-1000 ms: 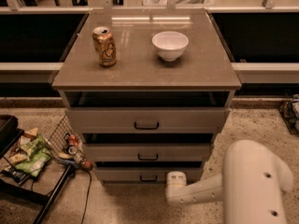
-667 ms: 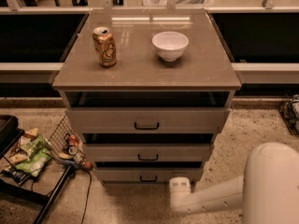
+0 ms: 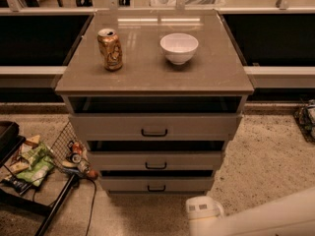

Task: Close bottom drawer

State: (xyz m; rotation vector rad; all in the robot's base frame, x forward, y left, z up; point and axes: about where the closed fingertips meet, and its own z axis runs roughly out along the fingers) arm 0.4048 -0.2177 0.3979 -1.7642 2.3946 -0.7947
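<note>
The bottom drawer [image 3: 156, 184] is the lowest and narrowest of three grey-beige fronts, with a small black bar handle [image 3: 156, 188]. It stands slightly out, with a dark gap above it. The white arm [image 3: 256, 221] reaches in from the lower right. Its white end [image 3: 203, 213] sits low on the floor side, just below and right of the bottom drawer, apart from it. The gripper's fingers do not show.
The middle drawer [image 3: 155, 161] and top drawer [image 3: 155, 126] also stand slightly out. A dented can [image 3: 110, 49] and a white bowl [image 3: 178, 47] sit on the cabinet top. A wire rack with snack bags [image 3: 34, 162] stands at the left. Speckled floor lies to the right.
The arm has risen and drawn toward the bottom right corner. Its white end has moved up. The drawers, can and bowl have not moved.
</note>
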